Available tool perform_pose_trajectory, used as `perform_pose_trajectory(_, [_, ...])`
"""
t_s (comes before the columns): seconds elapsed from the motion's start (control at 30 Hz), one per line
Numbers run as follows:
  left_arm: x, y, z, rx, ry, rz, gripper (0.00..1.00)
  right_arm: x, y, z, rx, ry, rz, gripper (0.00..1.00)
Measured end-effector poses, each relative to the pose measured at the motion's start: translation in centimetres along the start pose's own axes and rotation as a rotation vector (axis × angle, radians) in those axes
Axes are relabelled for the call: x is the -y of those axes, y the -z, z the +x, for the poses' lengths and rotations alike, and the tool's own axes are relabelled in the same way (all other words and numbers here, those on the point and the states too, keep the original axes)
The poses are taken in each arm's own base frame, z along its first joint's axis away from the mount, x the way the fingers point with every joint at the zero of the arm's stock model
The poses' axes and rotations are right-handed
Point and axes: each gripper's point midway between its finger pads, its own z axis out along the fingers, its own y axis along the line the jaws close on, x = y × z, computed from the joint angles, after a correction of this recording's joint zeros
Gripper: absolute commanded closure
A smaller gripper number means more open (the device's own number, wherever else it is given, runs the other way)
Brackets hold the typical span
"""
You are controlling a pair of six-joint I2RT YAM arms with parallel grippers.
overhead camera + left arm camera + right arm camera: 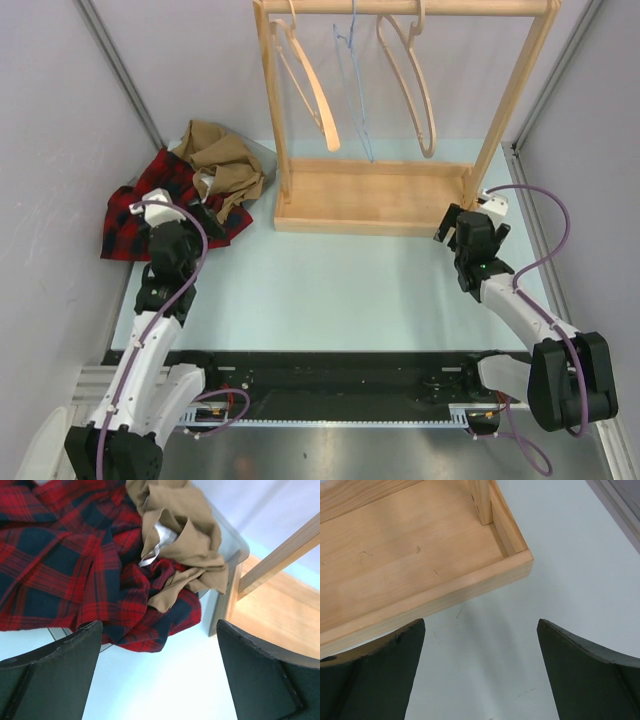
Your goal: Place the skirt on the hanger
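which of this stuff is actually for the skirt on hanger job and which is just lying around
For the job: red plaid skirt, likely the one meant; wooden hangers; blue wire hanger; wooden rack; left gripper and right gripper, both open and empty.
Lying about: tan garment, heaped on the plaid one.

White-and-black arms (135,375), purple cables (566,222), black gripper fingers (50,675)

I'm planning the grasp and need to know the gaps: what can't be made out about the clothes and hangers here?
Plaid skirt: waistband hidden under its folds and the tan garment, both views.
Blue wire hanger: too thin to trace, top view.
Wooden hangers: hooks cut off by upper edge, top view.
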Motion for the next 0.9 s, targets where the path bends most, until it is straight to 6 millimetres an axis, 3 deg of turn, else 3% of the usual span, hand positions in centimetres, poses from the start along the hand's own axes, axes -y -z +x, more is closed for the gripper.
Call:
perform_pose_trajectory(0.2, [1.1, 0.8, -2.2, 0.078, -0.01, 0.065, 0.0, -0.3, 0.0, -1.2, -0.024, -0.029, -0.033, 0.0])
perform_pose_trajectory(0.33, [1.5, -0.6, -2.6, 0.051, -0.044, 0.048, 0.0, -1.2, 0.5, -1.0, -0.049, -0.028, -0.083, 0.0])
perform_pose_trajectory(0.73, [6.2, -12.1, -7.9, -0.048, -0.07, -0.036, 0.04, -4.4, 2.0, -0.7, -0.076, -0.044, -0.186, 0.02])
perform_pose_trajectory(0.8, [6.0, -13.8, -7.3, -0.082, -0.048, -0.051, 0.05, -4.8, 2.0, -0.3, -0.088, -0.04, -0.194, 0.02])
perform_pose_trajectory(0.9, [4.7, -16.4, -4.2, -0.175, -0.008, -0.096, 0.09, -5.3, 1.8, 0.8, -0.118, -0.032, -0.196, 0.03])
